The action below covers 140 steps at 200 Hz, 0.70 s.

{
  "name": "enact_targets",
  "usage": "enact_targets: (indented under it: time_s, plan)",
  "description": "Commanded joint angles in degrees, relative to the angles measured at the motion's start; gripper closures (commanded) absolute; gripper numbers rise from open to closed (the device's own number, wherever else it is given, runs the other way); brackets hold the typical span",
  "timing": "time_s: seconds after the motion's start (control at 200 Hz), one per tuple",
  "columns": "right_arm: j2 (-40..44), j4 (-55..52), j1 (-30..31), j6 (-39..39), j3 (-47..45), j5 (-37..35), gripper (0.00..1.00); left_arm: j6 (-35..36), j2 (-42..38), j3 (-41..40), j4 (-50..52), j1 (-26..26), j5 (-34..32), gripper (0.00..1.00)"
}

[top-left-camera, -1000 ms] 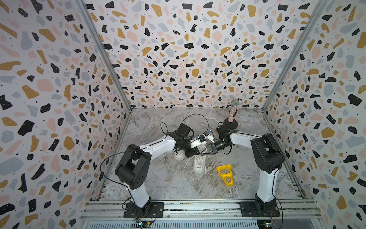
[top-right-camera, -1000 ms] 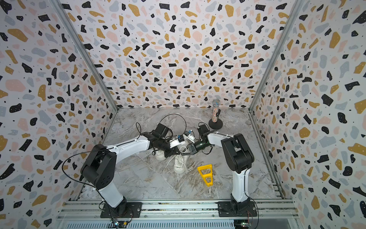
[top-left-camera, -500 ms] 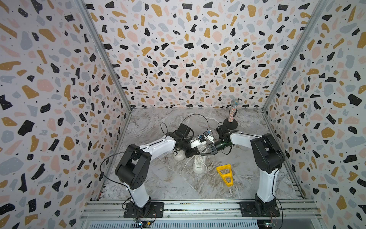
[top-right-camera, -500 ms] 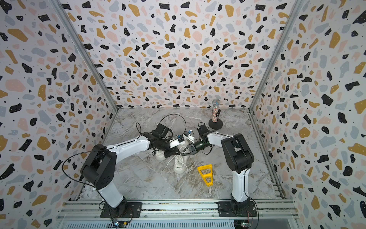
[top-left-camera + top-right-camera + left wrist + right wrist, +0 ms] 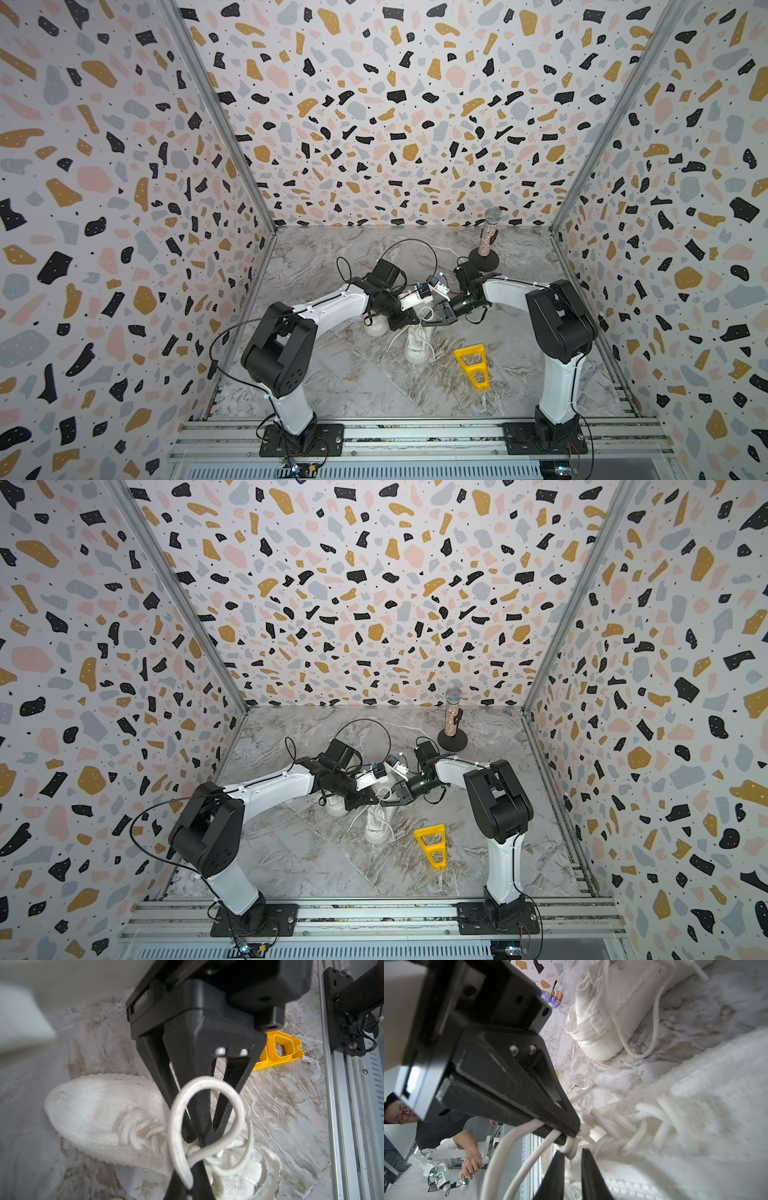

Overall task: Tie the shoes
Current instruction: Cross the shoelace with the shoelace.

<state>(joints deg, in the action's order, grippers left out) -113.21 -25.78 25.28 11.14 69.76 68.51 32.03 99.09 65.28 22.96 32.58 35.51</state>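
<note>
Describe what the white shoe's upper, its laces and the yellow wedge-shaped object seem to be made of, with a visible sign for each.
Shoe upper: matte knitted fabric; fine ribbed stitching shows.
Laces: soft woven cord, fibre unclear; it curls into a loop.
Yellow object: probably rigid moulded plastic; smooth, uniform colour, clean cut-outs.

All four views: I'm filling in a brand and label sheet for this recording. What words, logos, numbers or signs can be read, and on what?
No text can be read in any view.
Shoe and other shoe: plain white, no brand showing.
Yellow plastic piece, microphone: no markings visible.
Dark print on white fabric, right wrist view: too blurred to read.
</note>
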Motion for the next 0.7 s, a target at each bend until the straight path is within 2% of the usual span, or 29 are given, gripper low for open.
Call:
enact_targets:
  time_s: [0.0, 0.2, 0.696]
  plan:
    - [-0.52, -1.33, -0.49, 1.25, 0.20, -0.32, 0.83, -0.37, -2.49, -0.75, -0.28, 0.03, 2.22, 1.00]
    - [-0.70, -1.33, -0.67, 1.26, 0.21, 0.17, 0.85, -0.39, -2.45, -0.94, -0.47, 0.03, 2.13, 1.00]
    - [-0.96, 1.78, -0.18, -2.30, -0.50, 1.97, 0.80, -1.41, -2.23, -0.94, -1.25, 0.03, 2.91, 1.00]
